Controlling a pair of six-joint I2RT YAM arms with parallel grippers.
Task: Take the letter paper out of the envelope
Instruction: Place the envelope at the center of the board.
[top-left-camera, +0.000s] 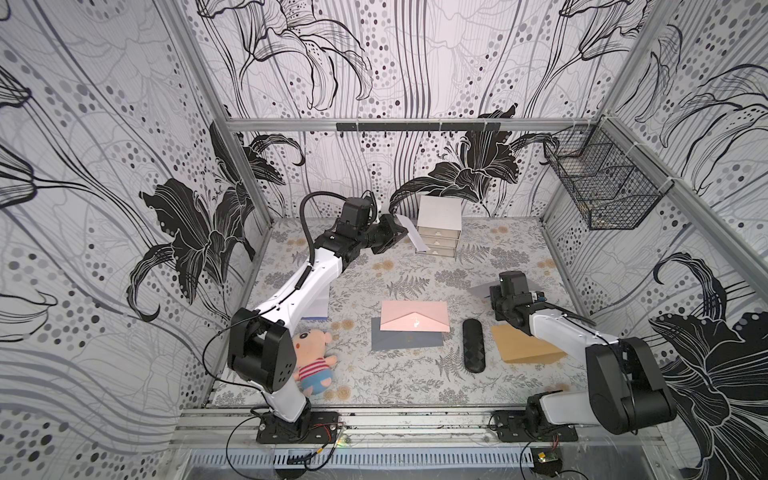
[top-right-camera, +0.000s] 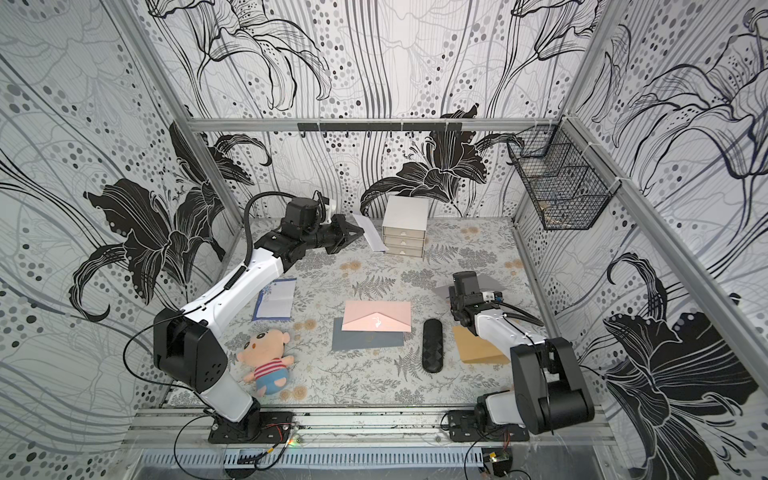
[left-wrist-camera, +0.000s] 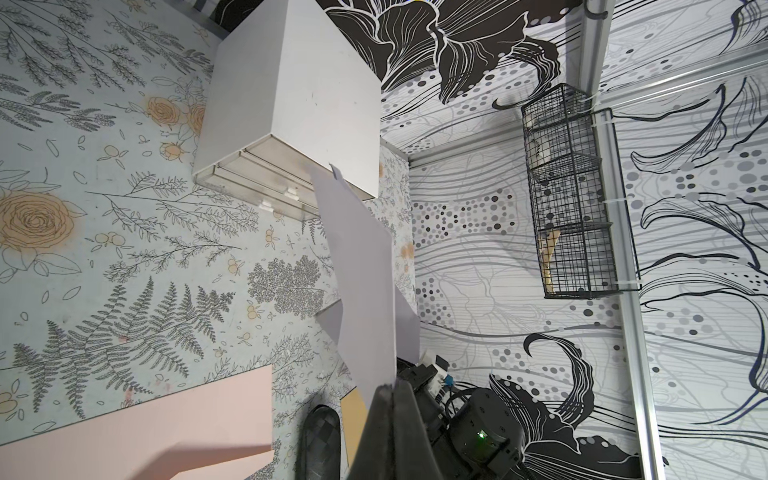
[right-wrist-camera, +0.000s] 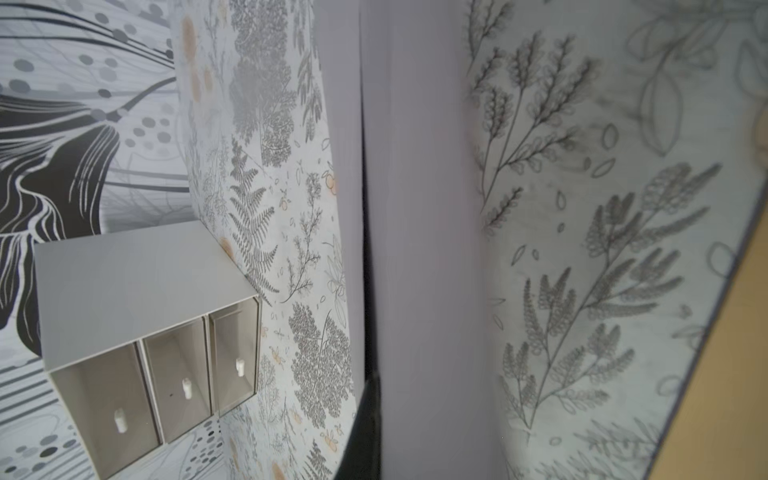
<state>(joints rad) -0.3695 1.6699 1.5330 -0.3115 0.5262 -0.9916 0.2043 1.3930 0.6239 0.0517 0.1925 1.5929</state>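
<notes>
The letter paper (top-left-camera: 415, 235) (top-right-camera: 372, 235) is a pale sheet held up in the air in front of the drawer box, and my left gripper (top-left-camera: 404, 230) (top-right-camera: 360, 231) is shut on its edge. In the left wrist view the paper (left-wrist-camera: 361, 270) rises out of the closed jaws of that gripper (left-wrist-camera: 392, 388). The grey-lilac envelope (top-left-camera: 480, 289) (top-right-camera: 442, 289) hangs low over the table's right side, apart from the paper. My right gripper (top-left-camera: 493, 292) (top-right-camera: 454, 293) is shut on it. In the right wrist view the envelope (right-wrist-camera: 419, 208) fills the middle, and only one dark finger (right-wrist-camera: 365, 419) shows.
A pink envelope (top-left-camera: 415, 316) lies on a dark grey one (top-left-camera: 407, 343) at mid table. A black case (top-left-camera: 473, 345) and a brown envelope (top-left-camera: 523, 347) lie to the right. A plush doll (top-left-camera: 311, 361), a blue-edged sheet (top-right-camera: 276, 299), a drawer box (top-left-camera: 438, 226) and a wire basket (top-left-camera: 602, 187) are also in view.
</notes>
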